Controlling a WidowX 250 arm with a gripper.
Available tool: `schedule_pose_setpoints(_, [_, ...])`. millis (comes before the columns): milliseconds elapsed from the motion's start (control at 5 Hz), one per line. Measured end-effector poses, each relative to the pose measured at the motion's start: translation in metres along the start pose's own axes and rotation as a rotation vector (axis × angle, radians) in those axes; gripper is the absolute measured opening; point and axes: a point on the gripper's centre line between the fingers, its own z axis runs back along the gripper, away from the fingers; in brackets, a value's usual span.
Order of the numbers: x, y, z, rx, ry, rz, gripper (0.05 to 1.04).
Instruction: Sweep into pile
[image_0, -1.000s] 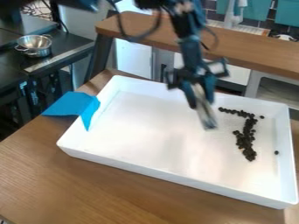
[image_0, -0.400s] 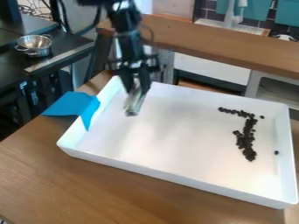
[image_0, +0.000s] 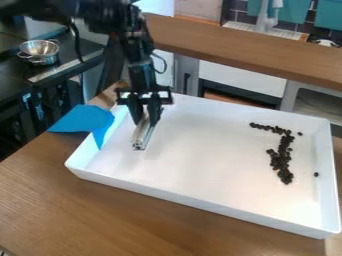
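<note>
Though loose, pieces (image_0: 283, 154) in 1 tray (image_0: 200, 160).

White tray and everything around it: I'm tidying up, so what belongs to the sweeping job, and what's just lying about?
For the job:
- white tray
- dark pellets in the tray
- silvery bar
- hand gripping the bar

Lying about:
- blue sheet across the tray's rim
- metal bowl
</note>
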Motion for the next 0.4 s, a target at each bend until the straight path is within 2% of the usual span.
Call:
schedule_pose_setpoints(200, [-0.0023, 0.0033, -0.0025, 0.018, 0.022, -0.016, 0.427])
schedule_pose_setpoints(400, [-0.0007, 0.0064, 0.0003, 0.054, 0.018, -0.028, 0.747])
